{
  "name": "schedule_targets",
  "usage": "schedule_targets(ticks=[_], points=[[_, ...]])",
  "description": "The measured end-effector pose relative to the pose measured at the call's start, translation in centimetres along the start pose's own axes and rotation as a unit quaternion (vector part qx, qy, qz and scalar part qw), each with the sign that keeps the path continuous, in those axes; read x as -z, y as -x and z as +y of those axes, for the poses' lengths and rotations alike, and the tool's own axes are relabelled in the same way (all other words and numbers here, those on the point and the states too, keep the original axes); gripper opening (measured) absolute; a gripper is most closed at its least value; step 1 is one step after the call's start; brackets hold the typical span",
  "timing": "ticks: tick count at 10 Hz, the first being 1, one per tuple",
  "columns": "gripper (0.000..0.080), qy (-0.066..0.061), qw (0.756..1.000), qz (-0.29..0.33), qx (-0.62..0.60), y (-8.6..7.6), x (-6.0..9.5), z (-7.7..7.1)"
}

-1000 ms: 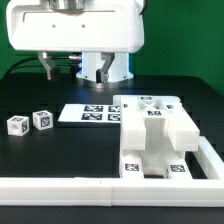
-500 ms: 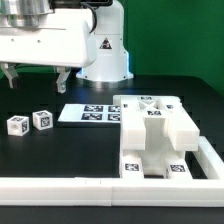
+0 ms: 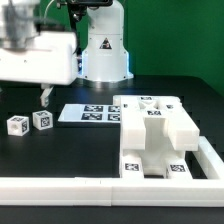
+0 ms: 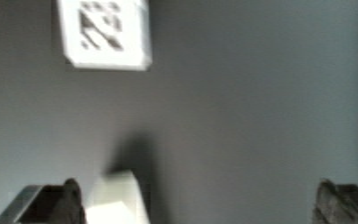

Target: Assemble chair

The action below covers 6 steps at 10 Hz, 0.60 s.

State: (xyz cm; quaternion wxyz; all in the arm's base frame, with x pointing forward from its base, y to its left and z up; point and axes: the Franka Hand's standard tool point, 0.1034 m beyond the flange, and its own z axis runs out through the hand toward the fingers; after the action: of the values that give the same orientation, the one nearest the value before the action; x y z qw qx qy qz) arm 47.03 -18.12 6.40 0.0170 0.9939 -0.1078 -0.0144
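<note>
The partly built white chair [image 3: 155,135], a blocky body with tags on its panels, stands on the black table at the exterior view's right. Two small white tagged cubes [image 3: 17,124] [image 3: 41,119] lie at the exterior view's left. My gripper [image 3: 20,92] hangs just above and behind them. Only one finger [image 3: 45,96] shows there; the other is past the frame edge. In the wrist view my gripper [image 4: 197,205] is open, with dark table between the fingertips. A blurred white tagged piece [image 4: 108,32] lies ahead, and a white blur [image 4: 123,198] sits close to one finger.
The marker board [image 3: 90,113] lies flat between the cubes and the chair. A long low white rail [image 3: 90,187] runs along the front edge and turns up the right side. The robot base [image 3: 105,55] stands at the back.
The hand has swept toward the exterior view's left and dropped lower, from above the table's middle to over the two cubes. The jaws stayed open. The parts have not moved.
</note>
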Motion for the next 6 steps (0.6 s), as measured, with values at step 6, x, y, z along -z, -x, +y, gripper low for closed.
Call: schedule_targets(ticks=[6], points=[[0.0649,0.001,0.999,-0.032,0.005,2.4,-2.7,2.0]])
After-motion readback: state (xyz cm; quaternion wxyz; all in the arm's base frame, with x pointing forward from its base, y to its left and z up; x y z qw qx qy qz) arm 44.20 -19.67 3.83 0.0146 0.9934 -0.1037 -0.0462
